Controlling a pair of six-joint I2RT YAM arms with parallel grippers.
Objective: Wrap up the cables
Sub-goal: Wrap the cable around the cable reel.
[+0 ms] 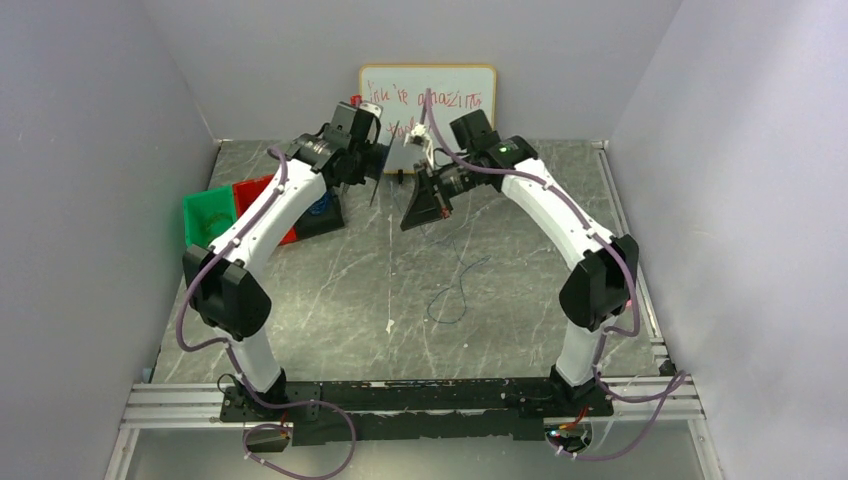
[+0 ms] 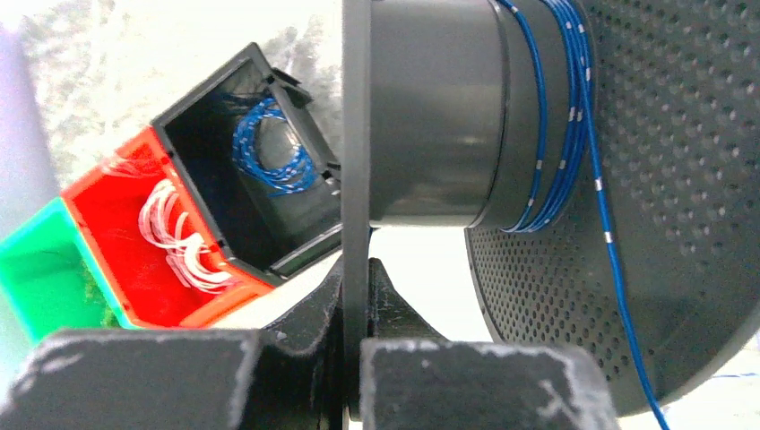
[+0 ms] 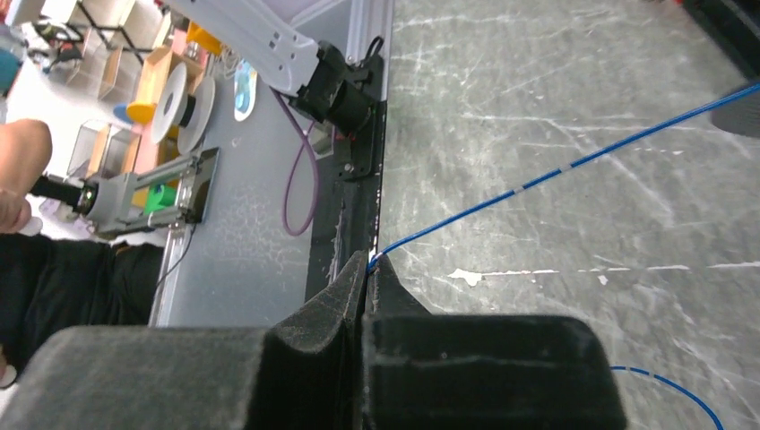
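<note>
1. A grey marbled table (image 1: 520, 330) stands between plain pale walls (image 1: 90, 200). A whiteboard (image 1: 428, 100) with red writing leans at its far edge.
2. A green bin (image 1: 205, 218), a red bin (image 1: 250, 195) and a black bin (image 2: 215, 179) sit in a row at the left edge. The black one holds a blue coil (image 2: 269, 148).
3. The left gripper (image 2: 356, 296) is clamped on the thin flange of a black spool (image 2: 430, 116), raised over the table's far middle.
4. The right gripper (image 3: 367, 269) is pinched tight on the blue cable (image 3: 556, 170), which runs to the spool. Slack loops lie mid-table.
</note>
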